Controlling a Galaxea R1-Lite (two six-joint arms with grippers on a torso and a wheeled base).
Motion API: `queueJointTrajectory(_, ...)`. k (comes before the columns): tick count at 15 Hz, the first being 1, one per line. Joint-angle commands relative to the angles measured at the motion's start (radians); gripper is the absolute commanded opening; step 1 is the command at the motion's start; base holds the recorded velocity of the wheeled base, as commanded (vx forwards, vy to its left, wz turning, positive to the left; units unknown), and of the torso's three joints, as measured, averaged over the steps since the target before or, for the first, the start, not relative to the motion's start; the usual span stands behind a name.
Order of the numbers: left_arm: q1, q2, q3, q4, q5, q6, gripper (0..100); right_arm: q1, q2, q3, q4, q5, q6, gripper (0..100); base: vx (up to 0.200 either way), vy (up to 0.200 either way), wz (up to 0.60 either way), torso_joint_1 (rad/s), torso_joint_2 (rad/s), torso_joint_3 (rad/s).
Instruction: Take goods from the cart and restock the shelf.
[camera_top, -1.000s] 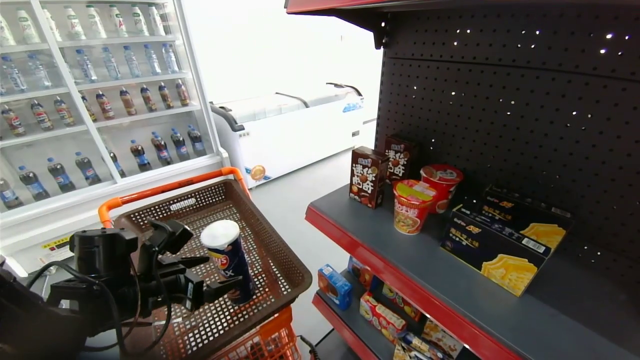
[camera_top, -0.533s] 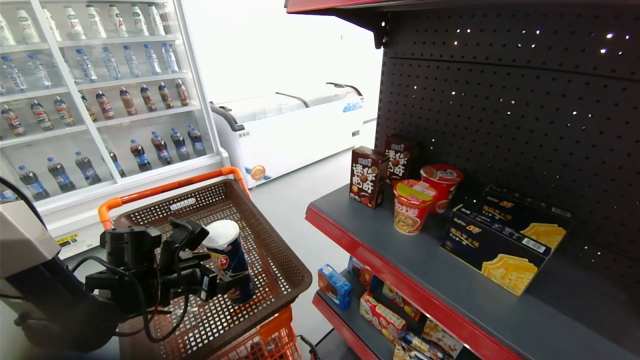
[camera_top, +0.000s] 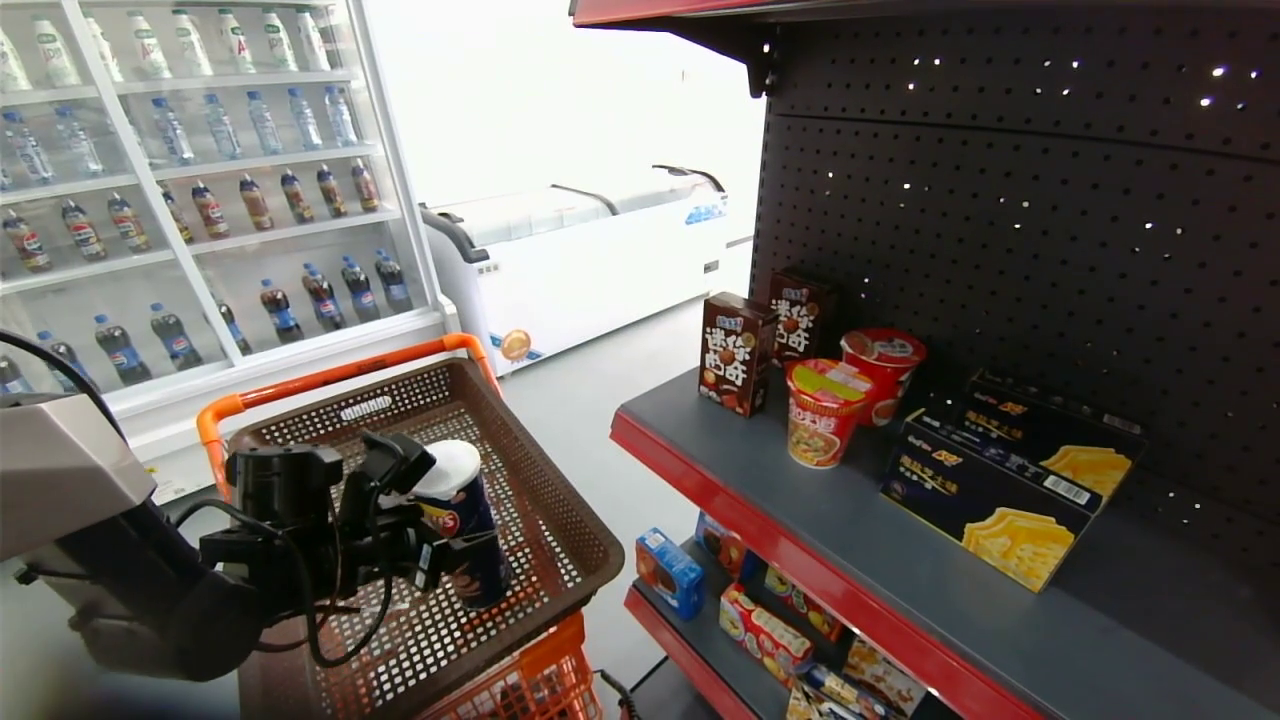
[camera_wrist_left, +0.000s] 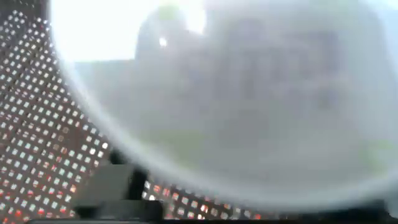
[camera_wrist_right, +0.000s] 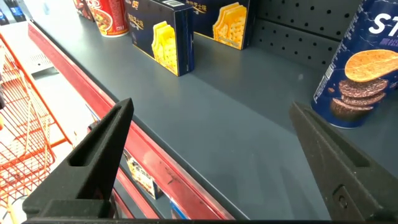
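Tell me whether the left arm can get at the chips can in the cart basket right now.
Probably yes. The left gripper sits right at the chips can, which stands upright in the open-topped cart basket with nothing between them. Whether it grips the can is unclear.

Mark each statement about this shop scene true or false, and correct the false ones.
1. The can stands upright in the basket. True.
2. The can's lid is red. False: it is white.
3. Two cups stand on the shelf. True.
4. The fingers of the right gripper are shut. False: they are spread apart.
5. The left gripper is over the shelf. False: it is at the can in the basket.
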Motion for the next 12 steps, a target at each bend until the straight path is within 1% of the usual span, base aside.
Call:
queueJointTrajectory(1,-0.010,0.008,-0.030,0.001,0.013,-0.006,0,0.000,0.000,0.000,0.000,0.000,0.000,100,0.000,0.000,0.00,0.000,0.00,0.000)
queueJointTrajectory(2,-0.011,0.004,-0.033,0.002,0.018,-0.015,0,0.000,0.002,0.000,0.000,0.000,0.000,100,0.000,0.000,0.00,0.000,0.00,0.000)
queueJointTrajectory(4,-0.034,-0.032,-0.024,-0.004,0.021,-0.083,0,0.000,0.002,0.000,0.000,0.000,0.000,100,0.000,0.000,0.00,0.000,0.00,0.000)
queueJointTrajectory(5,-0.040,-0.048,-0.024,-0.008,0.019,-0.098,0,0.000,0.002,0.000,0.000,0.000,0.000,100,0.000,0.000,0.00,0.000,0.00,0.000)
queueJointTrajectory(6,-0.042,-0.084,-0.016,-0.013,0.022,-0.104,0,0.000,0.002,0.000,-0.001,0.000,0.000,100,0.000,0.000,0.00,0.000,0.00,0.000)
queueJointTrajectory(7,-0.042,-0.132,0.002,-0.002,0.033,-0.098,0,0.000,0.000,0.000,0.000,0.000,0.000,100,0.000,0.000,0.00,0.000,0.00,0.000)
queueJointTrajectory(8,-0.042,-0.213,0.044,0.001,0.038,-0.116,0,0.000,0.002,0.000,-0.001,0.000,0.000,100,0.000,0.000,0.00,0.000,0.00,0.000)
queueJointTrajectory(9,-0.042,-0.295,0.074,0.005,0.052,-0.153,0,0.000,0.000,0.000,0.000,0.000,0.000,100,0.000,0.000,0.00,0.000,0.00,0.000)
queueJointTrajectory(10,-0.043,-0.376,0.102,0.030,0.081,-0.191,0,0.000,0.000,0.000,-0.001,0.000,0.000,100,0.000,0.000,0.00,0.000,0.00,0.000)
queueJointTrajectory(11,-0.042,-0.483,0.116,0.107,0.116,-0.222,0,0.000,0.000,0.000,0.000,0.000,0.000,100,0.000,0.000,0.00,0.000,0.00,0.000)
queueJointTrajectory(12,-0.034,-0.595,0.114,0.222,0.140,-0.227,0,0.000,0.002,0.000,-0.001,0.000,0.000,100,0.000,0.000,0.00,0.000,0.00,0.000)
